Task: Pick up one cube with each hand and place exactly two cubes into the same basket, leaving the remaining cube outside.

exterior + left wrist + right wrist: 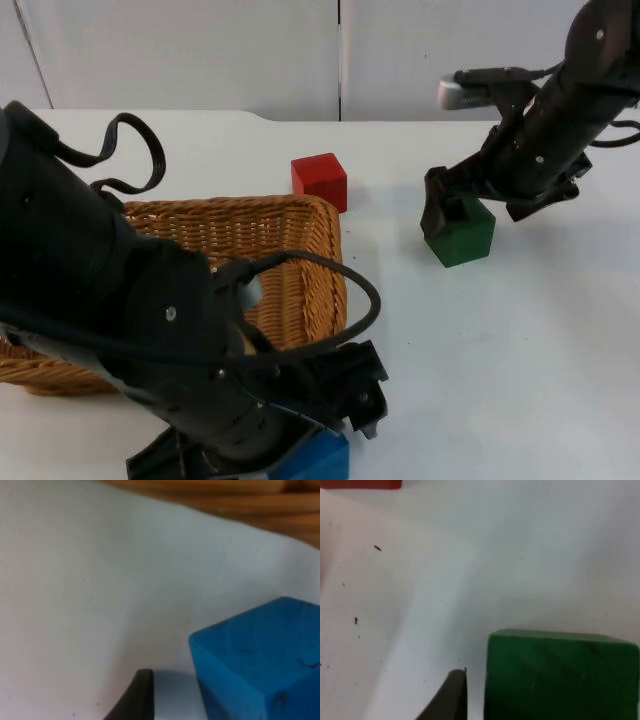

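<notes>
Both arms are at the grabbing step: the left tool [335, 425] sits open around the blue cube [260, 665] and the right tool [450, 215] sits open around the green cube [462, 232] (red cube [319, 180] stays out), so next each must squeeze, lift and go to the basket [310, 290].

Basket [300, 250] — woven wicker, ribbed, tan. Blue cube [260, 665], green cube [560, 675], red cube [319, 180] — painted, matt, faintly scuffed. Table [500, 350] — smooth white, speckled with dark flecks.

No readable text, labels, brands or numbers, perhaps faint scuffs on the blue cube [260, 665]
</notes>
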`<state>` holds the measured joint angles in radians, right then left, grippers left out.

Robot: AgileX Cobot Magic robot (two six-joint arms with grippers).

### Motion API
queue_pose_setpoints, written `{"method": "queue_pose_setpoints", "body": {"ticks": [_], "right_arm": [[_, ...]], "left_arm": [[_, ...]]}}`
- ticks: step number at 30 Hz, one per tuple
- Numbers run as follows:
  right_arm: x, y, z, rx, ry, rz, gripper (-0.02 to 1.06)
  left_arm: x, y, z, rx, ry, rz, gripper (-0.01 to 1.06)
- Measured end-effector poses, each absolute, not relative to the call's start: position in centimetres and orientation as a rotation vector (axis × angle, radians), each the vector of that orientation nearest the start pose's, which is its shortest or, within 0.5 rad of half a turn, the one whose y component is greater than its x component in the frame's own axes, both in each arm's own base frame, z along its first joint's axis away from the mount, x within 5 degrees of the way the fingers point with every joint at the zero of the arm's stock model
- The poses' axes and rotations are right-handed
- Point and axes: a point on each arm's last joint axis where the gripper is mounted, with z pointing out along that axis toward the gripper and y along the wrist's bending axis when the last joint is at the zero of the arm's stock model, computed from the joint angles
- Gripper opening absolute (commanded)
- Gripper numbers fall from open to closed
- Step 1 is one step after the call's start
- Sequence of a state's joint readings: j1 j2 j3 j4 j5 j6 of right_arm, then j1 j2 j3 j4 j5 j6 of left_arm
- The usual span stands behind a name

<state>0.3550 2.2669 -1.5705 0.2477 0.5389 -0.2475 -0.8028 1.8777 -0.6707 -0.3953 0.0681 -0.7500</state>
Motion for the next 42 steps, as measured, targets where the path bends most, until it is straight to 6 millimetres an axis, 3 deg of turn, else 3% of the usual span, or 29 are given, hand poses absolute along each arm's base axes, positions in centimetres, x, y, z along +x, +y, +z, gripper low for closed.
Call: {"method": "queue_pose_setpoints", "body": {"ticks": [11,13,18,19,22,23,27,28,29,33,34,36,42], "right_arm": [[43.4,17.4,10.2,-0.560,2.665,0.274,1.03],[43.4,17.4,10.2,-0.560,2.665,0.274,1.03],[43.4,17.4,10.1,-0.559,2.666,0.274,1.02],[43.4,17.4,10.1,-0.559,2.666,0.274,1.02],[43.4,17.4,10.1,-0.559,2.666,0.274,0.94],[43.4,17.4,10.1,-0.559,2.666,0.274,0.94],[43.5,17.4,10.1,-0.557,2.661,0.273,0.67],[43.5,17.4,10.1,-0.557,2.661,0.273,0.54],[43.5,17.4,10.1,-0.555,2.660,0.275,0.54],[43.5,17.4,10.1,-0.551,2.655,0.276,0.19],[43.6,17.4,10.1,-0.550,2.653,0.275,0.19],[43.6,17.4,10.1,-0.549,2.651,0.275,0.03],[43.6,17.4,11.4,-0.548,2.625,0.277,0.00]], "left_arm": [[19.7,-20.7,8.0,-0.488,2.862,-0.496,1.02],[19.7,-20.7,8.0,-0.488,2.862,-0.496,0.97],[19.7,-20.7,7.9,-0.489,2.864,-0.491,0.68],[19.7,-20.7,7.9,-0.489,2.864,-0.491,0.68],[19.7,-20.7,7.9,-0.491,2.866,-0.490,0.47],[19.7,-20.7,7.9,-0.491,2.866,-0.490,0.47],[19.7,-20.7,7.9,-0.497,2.865,-0.491,0.15],[19.7,-20.7,7.9,-0.497,2.865,-0.491,0.03],[19.7,-20.7,7.9,-0.497,2.865,-0.491,0.03],[19.7,-20.7,7.9,-0.501,2.867,-0.490,0.00],[19.6,-20.7,7.9,-0.503,2.872,-0.487,0.00],[19.5,-20.7,7.8,-0.503,2.884,-0.479,0.00],[19.2,-20.6,8.8,-0.481,2.911,-0.479,0.00]]}}
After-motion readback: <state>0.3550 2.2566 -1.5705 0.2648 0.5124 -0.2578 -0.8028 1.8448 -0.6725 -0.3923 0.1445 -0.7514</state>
